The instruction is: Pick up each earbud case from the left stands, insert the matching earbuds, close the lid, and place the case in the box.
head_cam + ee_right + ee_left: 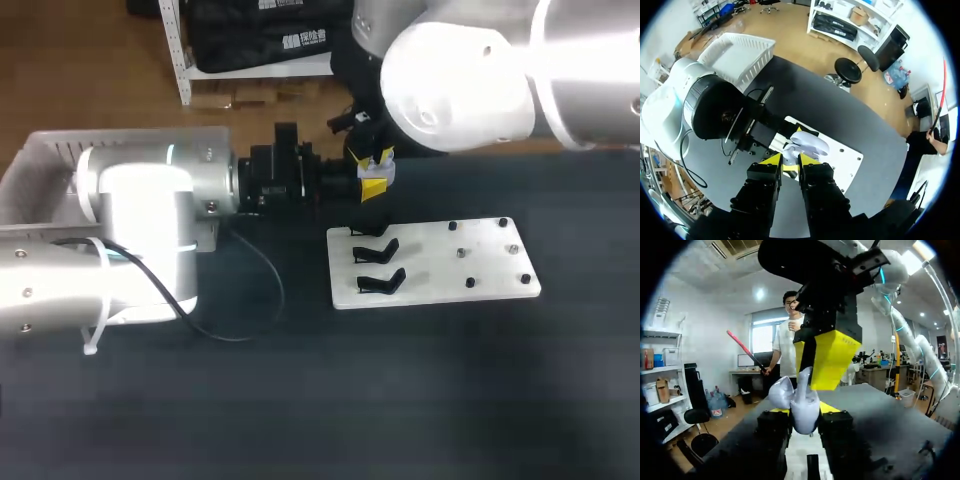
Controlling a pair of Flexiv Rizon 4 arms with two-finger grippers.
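Observation:
A pale, open earbud case [802, 416] is held above the table's far side, with my left gripper [806, 410] shut on its body from both sides. My right gripper [812, 385] comes down onto it from above. Its yellow tips are close together on a small white piece that looks like an earbud [789, 150], at the case's opening. In the right wrist view the case's lid [812, 144] lies open just ahead of my right gripper [790, 160]. In the head view both grippers meet at the case [383, 172], just behind the white board [470, 290].
The white board carries three black stands [378, 250] on its left part and several small pegs [470, 283] on its right. A white basket [50, 160] sits at the table's far left, behind my left arm [150, 200]. A black cable [265, 290] loops on the table.

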